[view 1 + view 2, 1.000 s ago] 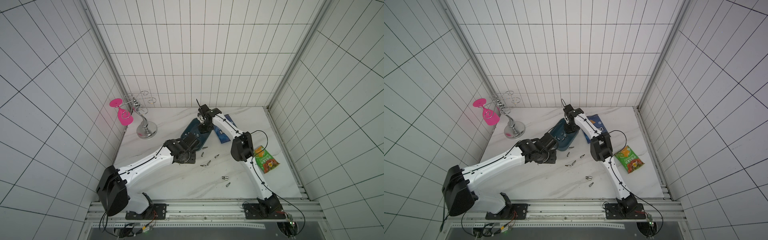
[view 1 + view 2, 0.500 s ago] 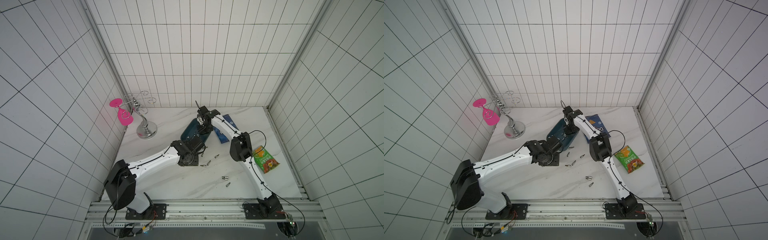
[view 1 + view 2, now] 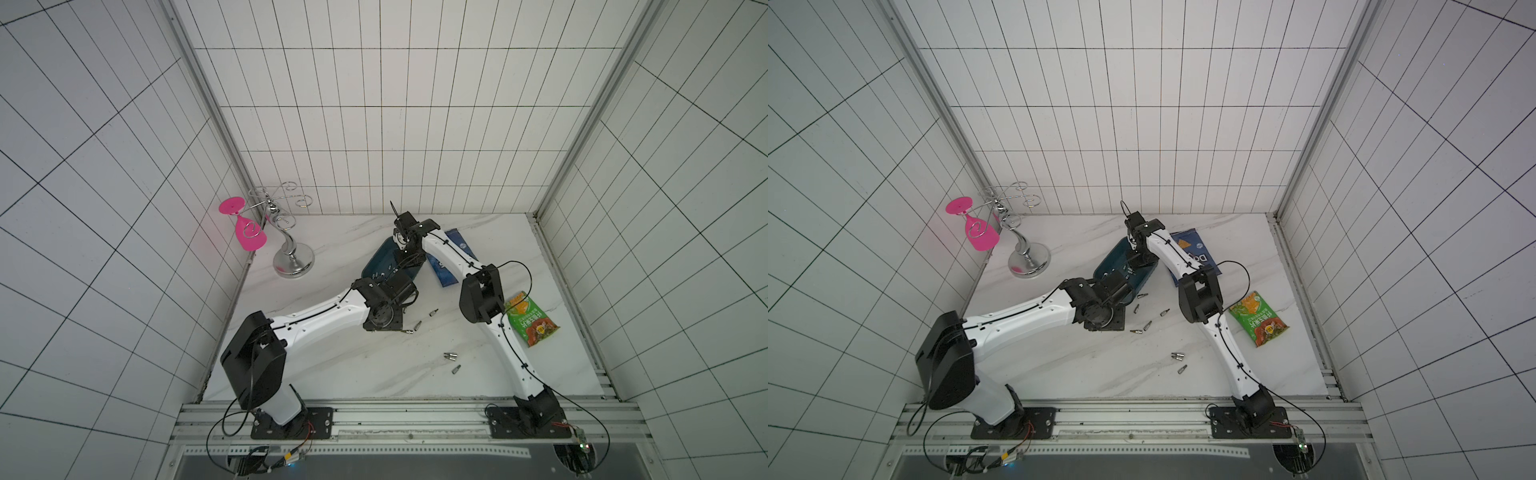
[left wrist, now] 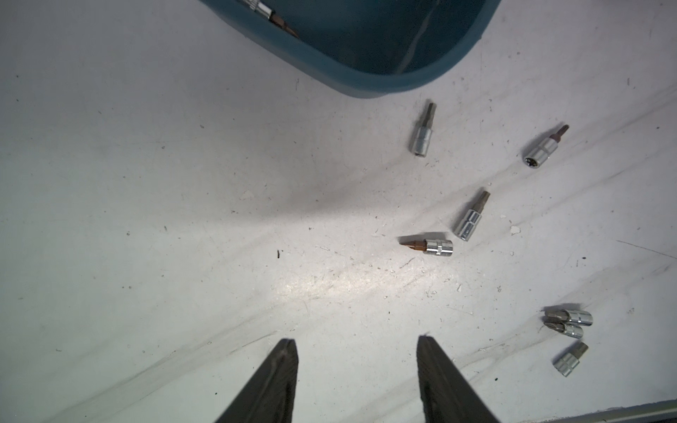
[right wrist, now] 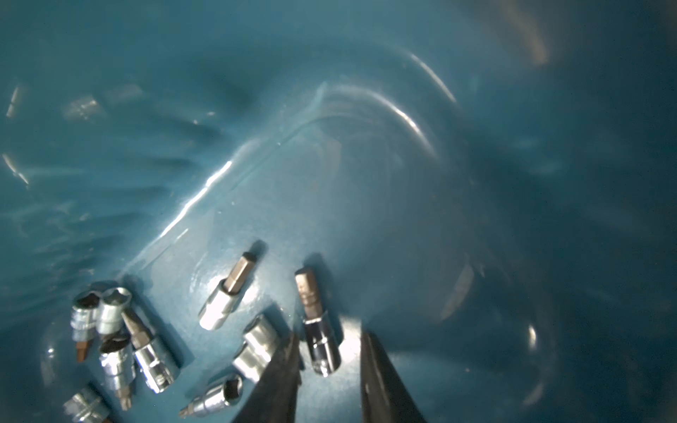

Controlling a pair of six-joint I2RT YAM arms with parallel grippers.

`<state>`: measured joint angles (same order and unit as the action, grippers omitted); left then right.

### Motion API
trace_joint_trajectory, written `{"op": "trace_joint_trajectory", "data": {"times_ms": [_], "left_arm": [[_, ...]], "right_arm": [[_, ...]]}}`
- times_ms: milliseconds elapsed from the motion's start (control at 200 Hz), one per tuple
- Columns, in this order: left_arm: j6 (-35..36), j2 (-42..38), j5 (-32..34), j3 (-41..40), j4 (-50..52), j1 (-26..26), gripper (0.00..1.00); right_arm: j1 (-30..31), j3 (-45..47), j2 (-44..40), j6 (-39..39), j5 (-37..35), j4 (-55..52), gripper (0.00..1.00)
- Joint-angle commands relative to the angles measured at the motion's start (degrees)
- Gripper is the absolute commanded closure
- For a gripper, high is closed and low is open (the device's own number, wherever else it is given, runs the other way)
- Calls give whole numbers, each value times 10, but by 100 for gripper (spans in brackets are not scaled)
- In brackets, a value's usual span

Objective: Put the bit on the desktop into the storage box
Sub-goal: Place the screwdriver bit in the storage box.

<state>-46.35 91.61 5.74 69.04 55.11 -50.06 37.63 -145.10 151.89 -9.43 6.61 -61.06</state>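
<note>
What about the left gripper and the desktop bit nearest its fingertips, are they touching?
Apart. The left wrist view shows bare desktop between the open left gripper and that nearest bit.

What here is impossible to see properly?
Right hand: in both top views, mostly hidden under its own wrist.
Shallow teal plastic storage box: left wrist view, cut off by the picture's edge.
Boxed silver bits: right wrist view, some cut off, so uncountable.
Loose silver bits on the white marbled desktop: both top views, tips too small.
</note>
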Motion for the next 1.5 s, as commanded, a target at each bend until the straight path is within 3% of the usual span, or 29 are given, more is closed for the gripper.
{"op": "trace_joint_trajectory", "data": {"times_ms": [0, 195, 395, 655, 745, 970, 1150, 1494], "left_arm": [[-9, 16, -1, 24, -5, -10, 43], [-18, 42, -1, 47, 4, -25, 43], [16, 55, -15, 60, 1, -28, 42], [101, 84, -31, 73, 1, -30, 41], [146, 96, -1, 78, 5, -42, 40], [221, 104, -9, 65, -43, -44, 40], [254, 122, -7, 71, -69, -49, 41], [276, 182, -20, 103, -80, -51, 44]], "right_arm": [[3, -14, -35, -6, -19, -12, 60], [-3, 4, -113, -10, -22, -2, 54], [-22, 39, -202, -18, -48, -26, 49], [-61, 289, -391, -70, -86, -8, 47], [-73, 396, -463, -93, -86, 15, 47], [-93, 595, -592, -130, -91, 54, 47], [-108, 677, -654, -144, -96, 69, 47], [-160, 749, -687, -141, -77, 86, 47]]}}
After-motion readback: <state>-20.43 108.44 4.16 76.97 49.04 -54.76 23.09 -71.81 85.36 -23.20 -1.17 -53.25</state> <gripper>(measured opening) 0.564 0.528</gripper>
